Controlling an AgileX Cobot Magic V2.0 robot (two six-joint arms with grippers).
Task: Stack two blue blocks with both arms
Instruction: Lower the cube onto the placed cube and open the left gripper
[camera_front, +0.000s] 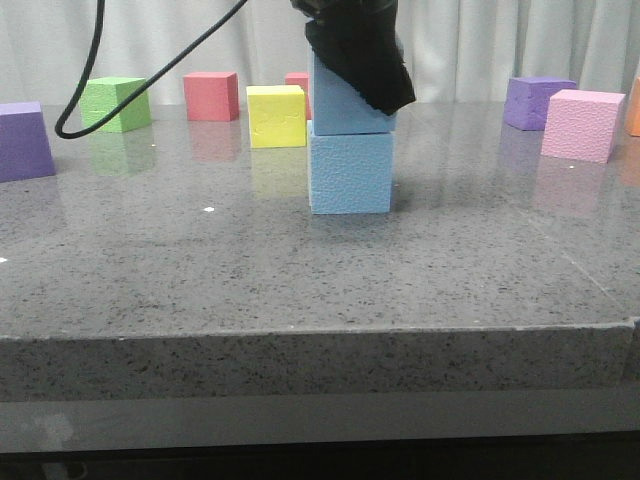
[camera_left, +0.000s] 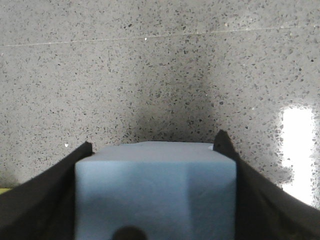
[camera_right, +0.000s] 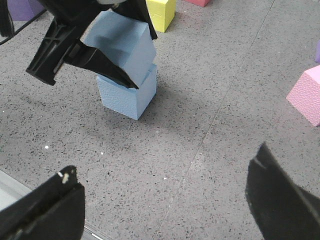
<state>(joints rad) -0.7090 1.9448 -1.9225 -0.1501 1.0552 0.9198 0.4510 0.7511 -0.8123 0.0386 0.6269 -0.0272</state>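
Left gripper (camera_front: 352, 55) clamps the upper blue block (camera_front: 345, 105), seated on the pebbled lower blue block (camera_front: 350, 172) at mid-worktop (camera_front: 300, 290), twisted slightly off square. Right gripper (camera_right: 165, 195) hangs wide and empty, toward 4 o'clock of the stack. Yellow cube (camera_front: 276, 115) lies at 10 o'clock. Risk: a fast or dragging release could tug the foam block and topple the misaligned stack.

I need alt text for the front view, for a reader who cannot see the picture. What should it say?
On a grey stone table, the left gripper holds a light blue block on top of a second blue block. Behind them stand green, red and yellow blocks, with purple and pink blocks at the sides.
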